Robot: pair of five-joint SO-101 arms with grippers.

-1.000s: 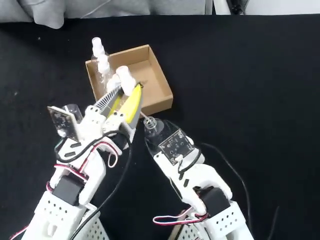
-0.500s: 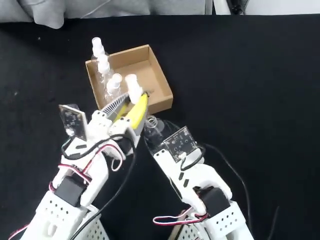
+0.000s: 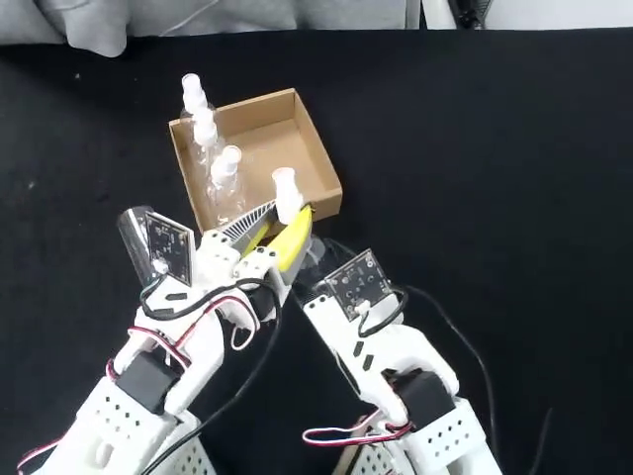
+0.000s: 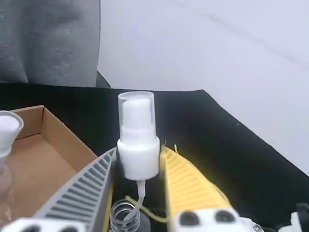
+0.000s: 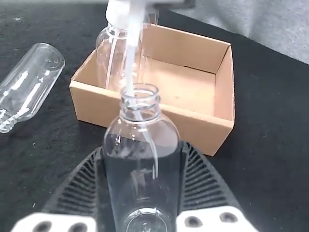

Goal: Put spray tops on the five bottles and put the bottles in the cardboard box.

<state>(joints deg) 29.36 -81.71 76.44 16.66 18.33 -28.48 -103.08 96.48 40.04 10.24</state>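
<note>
My left gripper [image 3: 283,210] is shut on a white spray top [image 3: 287,190], held upright between its grey and yellow fingers [image 4: 183,179]. The spray top [image 4: 138,140] hangs just over the threaded neck of a clear bottle [image 4: 124,216]. That bottle [image 5: 140,145] stands upright with my right gripper [image 5: 140,162] shut on it, and the top's thin dip tube [image 5: 129,79] runs down into its mouth. Just beyond lies the cardboard box [image 3: 315,158], with three capped bottles [image 3: 226,170] along its left side.
One uncapped clear bottle [image 5: 26,87] lies on the black table left of the box; in the high view this bottle [image 3: 134,226] is partly behind the left wrist camera. The table to the right of the box is bare black cloth [image 3: 475,148].
My left gripper has carried the spray top to the right, from over the box's front to above the bottle in my right gripper. The right arm has shifted only slightly.
</note>
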